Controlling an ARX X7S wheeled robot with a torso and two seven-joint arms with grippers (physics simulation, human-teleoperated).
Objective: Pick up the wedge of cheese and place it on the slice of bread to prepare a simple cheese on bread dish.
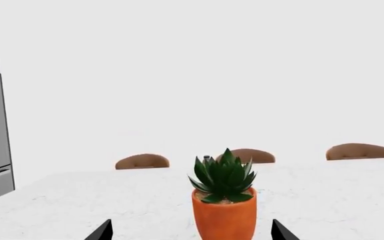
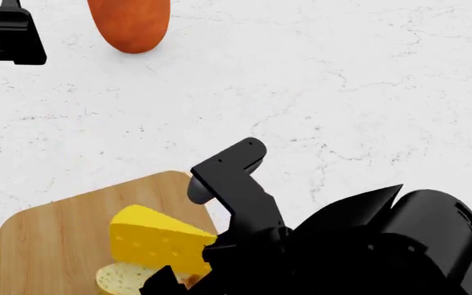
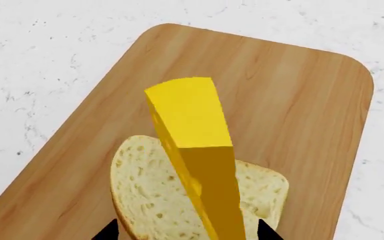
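Yellow wedge of cheese (image 3: 190,150) sits over the slice of bread (image 3: 148,200), on the wooden cutting board (image 3: 292,115). Right fingers (image 3: 187,231): only two dark tips show, one on each side of the wedge's near end. Gap looks clearly wider than the wedge, so they're open.

Step in hand, as I read it: grasp the cheese. Doing it well:
- confirm the wedge's base is flat on the crumb before I close; head view suggests it leans, thin end toward the board (image 2: 56,239)
- close evenly so neither tip drags it sideways
- lift straight up; the wedge is tall and narrow and looks tippy

Materials:
- cheese: smooth, hard-edged triangular block, small round holes in the side faces
- bread: half-oval, pale porous crumb, tan crust, probably soft, so an uneven seat
- board: flat grained wood, rounded corners
- surface (image 2: 367,92): white marble-look, fine grey veins

Left fingers (image 1: 192,231) are spread wide, holding nothing, idling in front of an orange pot (image 1: 225,220) with a spiky green succulent (image 1: 223,176), well apart from the board.
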